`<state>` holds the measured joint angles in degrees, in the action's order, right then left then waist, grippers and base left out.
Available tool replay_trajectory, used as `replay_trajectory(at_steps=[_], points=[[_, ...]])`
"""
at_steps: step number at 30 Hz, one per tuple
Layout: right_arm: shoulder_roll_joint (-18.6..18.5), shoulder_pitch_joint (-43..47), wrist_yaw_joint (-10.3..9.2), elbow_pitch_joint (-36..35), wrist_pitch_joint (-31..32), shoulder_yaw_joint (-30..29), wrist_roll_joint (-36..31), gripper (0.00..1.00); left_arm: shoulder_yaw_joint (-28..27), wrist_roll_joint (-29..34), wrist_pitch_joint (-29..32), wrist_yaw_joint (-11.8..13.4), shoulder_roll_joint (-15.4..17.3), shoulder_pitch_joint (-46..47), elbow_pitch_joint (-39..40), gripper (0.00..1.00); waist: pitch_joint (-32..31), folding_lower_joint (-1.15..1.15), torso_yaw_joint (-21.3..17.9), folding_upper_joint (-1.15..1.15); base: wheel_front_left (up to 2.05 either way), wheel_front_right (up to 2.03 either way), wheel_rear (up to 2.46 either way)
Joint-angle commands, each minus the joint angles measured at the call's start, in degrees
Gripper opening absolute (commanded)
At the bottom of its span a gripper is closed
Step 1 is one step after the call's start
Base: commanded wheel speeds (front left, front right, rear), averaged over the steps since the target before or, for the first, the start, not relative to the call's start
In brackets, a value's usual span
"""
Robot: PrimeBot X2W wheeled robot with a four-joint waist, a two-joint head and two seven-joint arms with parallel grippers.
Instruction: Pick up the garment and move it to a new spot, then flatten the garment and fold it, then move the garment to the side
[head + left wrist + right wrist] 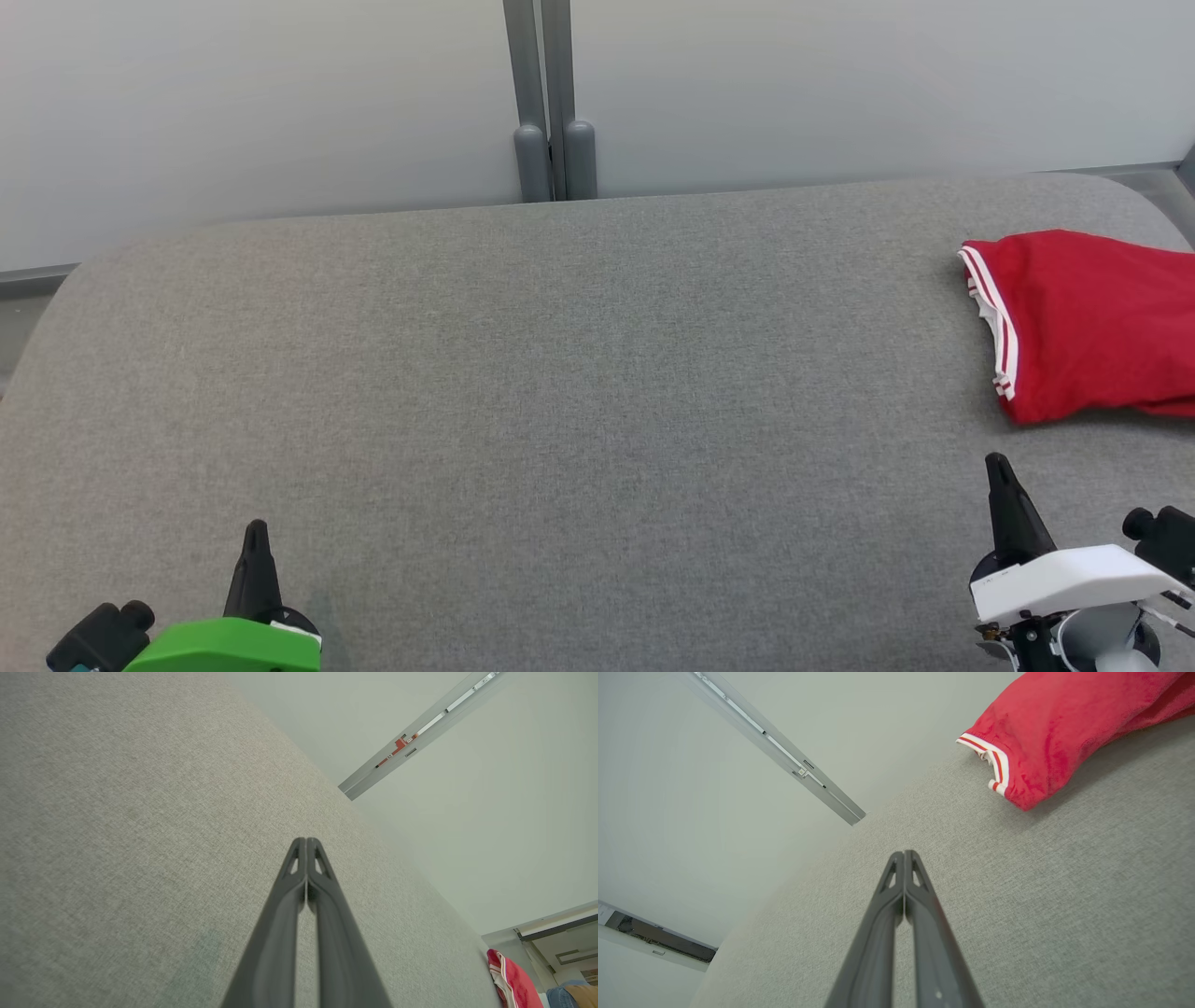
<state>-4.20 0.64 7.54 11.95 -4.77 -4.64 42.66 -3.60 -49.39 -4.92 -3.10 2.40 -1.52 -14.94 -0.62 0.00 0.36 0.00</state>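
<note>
table (pixel 560 392): grey woven cover, runs from the near edge of the head view to a far edge with rounded corners.
left gripper (pixel 255 534): lower left of head view, green housing (pixel 233 649) at its base. fingers pressed together, tips meeting in the left wrist view (pixel 306 842). above bare grey cloth, not touching it.
right gripper (pixel 997 465): lower right of head view, white housing (pixel 1064 571) at its base. fingers pressed together right up to the tip in the right wrist view (pixel 904 854). pinching no cloth. points up the table toward the garment, apart from it.
garment (pixel 1083 322): red, lying on the table at the far right, cut off by the right edge of head view. beyond the right gripper and near it; well apart from the left gripper.
garment lie: bunched and doubled over, not flat. left end shows a hem (pixel 994 317) with white and red stripes and a pale inside at the opening.
garment, wrist views: upper right of the right wrist view (pixel 1055 723), striped hem nearest the fingers. a small piece at the lower right of the left wrist view (pixel 514 980).
wall (pixel 233 112): pale panels rising behind the table's far edge.
post (pixel 554 93): grey, double, upright between the panels, behind the middle of the far edge; two rounded caps at its foot.
blue and tan thing (pixel 572 994): past the garment in the left wrist view; too little shows to tell what it is.
</note>
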Motion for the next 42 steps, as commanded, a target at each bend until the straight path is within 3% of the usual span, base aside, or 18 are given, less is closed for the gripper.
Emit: replay_trajectory(at_steps=[1, 42], points=[[-0.1, -1.6, -0.03, -0.5, 0.4, -0.3, 2.2, 0.0, -0.4, -1.8, 0.4, -0.6, 0.3, 1.6, 0.8, 0.0, 0.0, 0.0, 0.0, 0.0, 0.0, 0.0, 0.0], [0.7, -5.0, -0.04, 1.0, 6.9, -1.3, 30.2, 0.0, -1.9, -26.0, 7.0, -2.9, 0.5, 5.5, 1.0, 0.0, 0.4, 0.0, -0.2, 0.0, 0.0, 0.0, 0.0]])
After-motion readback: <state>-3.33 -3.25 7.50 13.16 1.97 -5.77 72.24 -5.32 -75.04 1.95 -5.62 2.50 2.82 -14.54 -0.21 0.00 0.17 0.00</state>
